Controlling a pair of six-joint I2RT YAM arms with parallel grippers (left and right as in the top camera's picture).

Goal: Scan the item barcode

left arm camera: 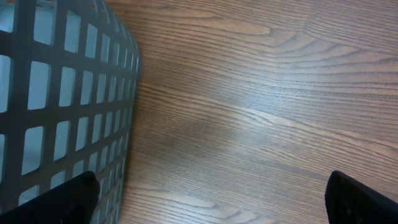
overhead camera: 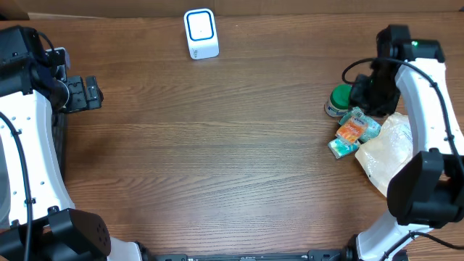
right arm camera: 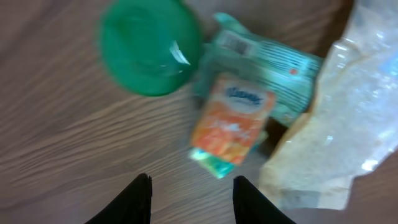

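The white and blue barcode scanner stands at the table's far edge. The items lie in a cluster at the right: a green-lidded tub, an orange tissue pack and a teal pack under it. My right gripper hovers over this cluster, part open, holding nothing. The wrist view is blurred. My left gripper is open at the far left, holding nothing.
A crinkled clear plastic bag lies right of the packs, touching them. A grey slotted basket stands just beside the left gripper.
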